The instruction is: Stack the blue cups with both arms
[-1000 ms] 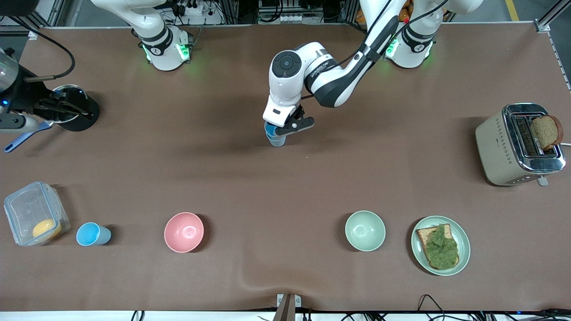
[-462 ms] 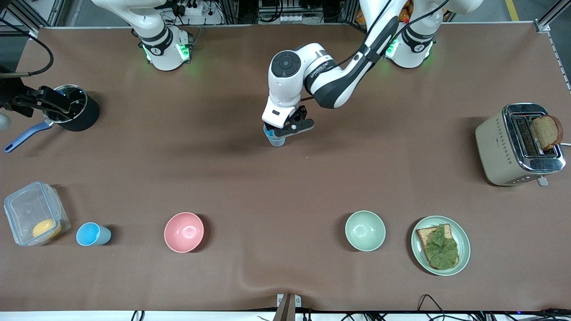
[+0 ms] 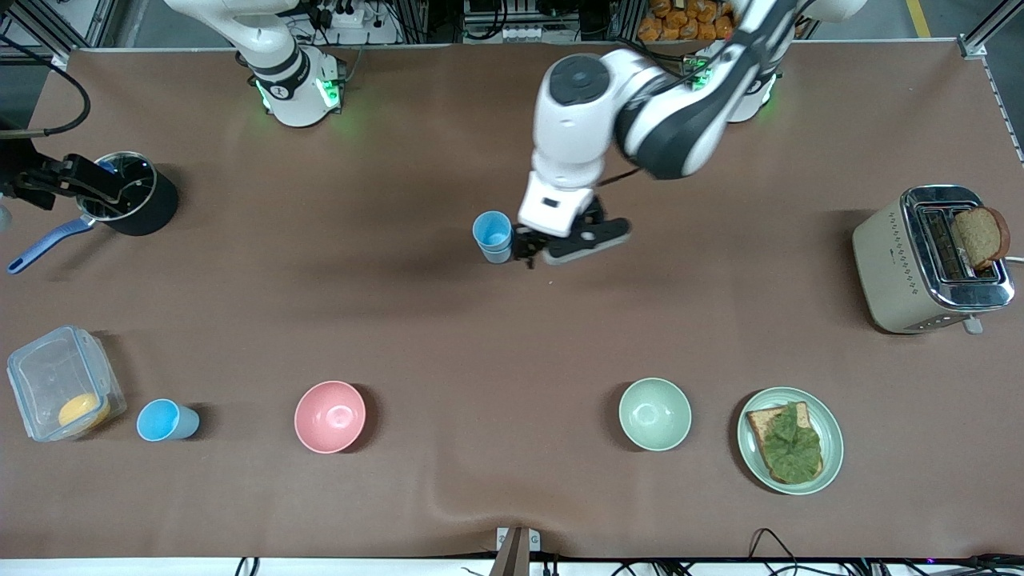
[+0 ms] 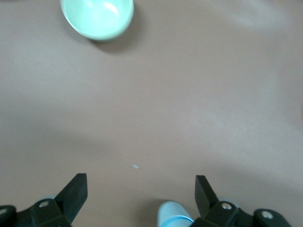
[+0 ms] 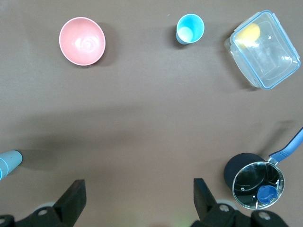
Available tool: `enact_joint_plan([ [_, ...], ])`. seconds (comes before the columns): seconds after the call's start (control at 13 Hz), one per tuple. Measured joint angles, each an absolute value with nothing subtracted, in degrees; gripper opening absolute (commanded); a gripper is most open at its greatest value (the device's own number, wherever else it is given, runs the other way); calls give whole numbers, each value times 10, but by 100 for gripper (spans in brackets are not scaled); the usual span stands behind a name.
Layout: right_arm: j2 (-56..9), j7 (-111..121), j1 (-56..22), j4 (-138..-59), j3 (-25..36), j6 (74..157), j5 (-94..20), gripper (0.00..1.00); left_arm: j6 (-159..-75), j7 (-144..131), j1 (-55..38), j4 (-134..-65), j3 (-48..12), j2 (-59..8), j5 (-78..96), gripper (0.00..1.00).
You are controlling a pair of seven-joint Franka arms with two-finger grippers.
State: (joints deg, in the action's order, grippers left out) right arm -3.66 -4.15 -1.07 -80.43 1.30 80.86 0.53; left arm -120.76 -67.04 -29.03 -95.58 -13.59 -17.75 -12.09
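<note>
Two blue cups (image 3: 492, 236) stand nested on the brown table's middle; they also show in the left wrist view (image 4: 175, 213) and the right wrist view (image 5: 6, 163). My left gripper (image 3: 560, 244) hangs open and empty just beside them, toward the left arm's end; in its own view (image 4: 141, 189) the jaws stand wide apart. A third blue cup (image 3: 164, 420) stands upright near the front edge at the right arm's end, also in the right wrist view (image 5: 190, 28). My right gripper (image 5: 137, 201) is open and empty, high over the right arm's end.
A pink bowl (image 3: 330, 416) and a pale green bowl (image 3: 654, 414) stand along the front. A plate with toast and lettuce (image 3: 790, 440), a toaster (image 3: 932, 260), a clear container (image 3: 64, 394) and a black pot (image 3: 132, 196) stand toward the table's ends.
My left gripper has let go of the cup, leaving it nested in the other, and has risen and shifted toward the left arm's end. The right hand has drawn away toward the view's edge.
</note>
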Motion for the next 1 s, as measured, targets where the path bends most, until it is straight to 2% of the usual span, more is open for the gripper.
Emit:
enact_joint_plan([
  [0.23, -37, -11, 16, -804, 13, 809, 5, 100, -1156, -545, -235, -956, -134, -140, -121, 100],
  [0.62, -37, 4, 18, -804, 10, 809, 4, 100, -1099, -420, -143, -955, -134, -91, -114, 100],
  [1.0, -37, 4, 17, -803, 1, 807, 4, 100, -1029, -309, -90, -930, -132, -76, -77, 100],
])
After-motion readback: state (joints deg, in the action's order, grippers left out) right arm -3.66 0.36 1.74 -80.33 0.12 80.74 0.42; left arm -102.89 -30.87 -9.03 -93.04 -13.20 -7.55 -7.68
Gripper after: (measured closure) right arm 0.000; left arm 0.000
